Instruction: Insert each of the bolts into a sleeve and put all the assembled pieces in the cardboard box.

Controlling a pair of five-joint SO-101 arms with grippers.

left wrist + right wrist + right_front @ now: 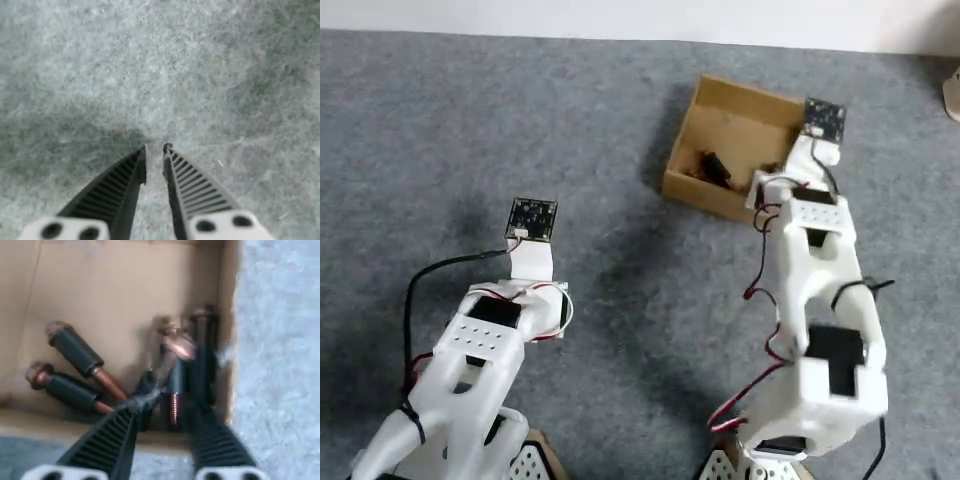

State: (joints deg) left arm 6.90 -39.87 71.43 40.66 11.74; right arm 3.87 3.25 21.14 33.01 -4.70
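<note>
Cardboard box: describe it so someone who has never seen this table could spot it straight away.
Start with the grey carpeted table and look toward its far right part. There sits the cardboard box, with the right gripper over its near edge. It is the only open-topped container there, tan against the grey, with copper bolts in black sleeves lying inside.

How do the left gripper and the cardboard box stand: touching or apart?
Apart. High view shows grey carpet between the left arm and the cardboard box; left wrist view has the left gripper over carpet.
</note>
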